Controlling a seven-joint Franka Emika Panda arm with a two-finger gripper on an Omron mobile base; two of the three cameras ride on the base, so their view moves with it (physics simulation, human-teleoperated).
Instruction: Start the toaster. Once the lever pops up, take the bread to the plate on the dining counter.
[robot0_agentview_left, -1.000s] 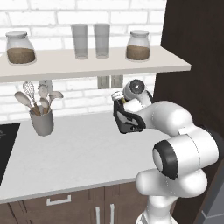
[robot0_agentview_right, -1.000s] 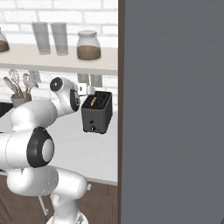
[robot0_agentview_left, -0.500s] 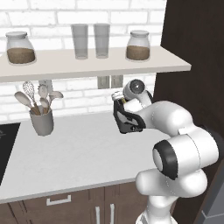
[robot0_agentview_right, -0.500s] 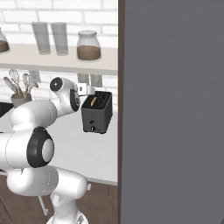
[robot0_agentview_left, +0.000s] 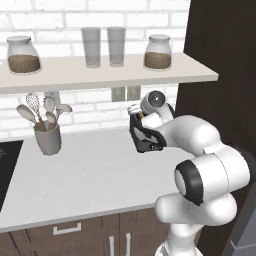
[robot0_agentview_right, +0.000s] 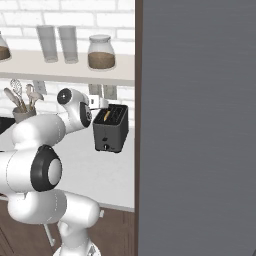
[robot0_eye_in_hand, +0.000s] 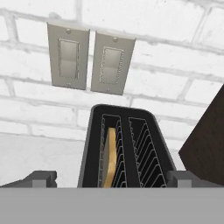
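The end effector (robot0_eye_in_hand: 109, 177) is spread wide, one dark fingertip (robot0_eye_in_hand: 40, 178) on each side of the toaster (robot0_eye_in_hand: 124, 148), gripping nothing. It hangs right over the toaster's top, looking down into the two slots. The bread (robot0_eye_in_hand: 110, 158) sits in the left slot as the hand view has it, on edge, pale tan with a golden crust; the other slot just shows wire guides.

From the right base view the toaster (robot0_agentview_right: 111, 128) is a small black box on the pale surface (robot0_agentview_right: 100, 170), with a tiny round knob low on its front face and the bread (robot0_agentview_right: 107, 116) peeking out of the top. The arm's wrist is just beside it on the left.

Behind the toaster, two grey wall plates (robot0_eye_in_hand: 89, 61) sit on the white brick. Further left along the surface there's a grey crock (robot0_agentview_left: 47, 137) full of utensils. Above, a shelf (robot0_agentview_left: 105, 72) carries two jars and two glasses. A dark tall panel (robot0_agentview_right: 197, 125) stands right next to the toaster.
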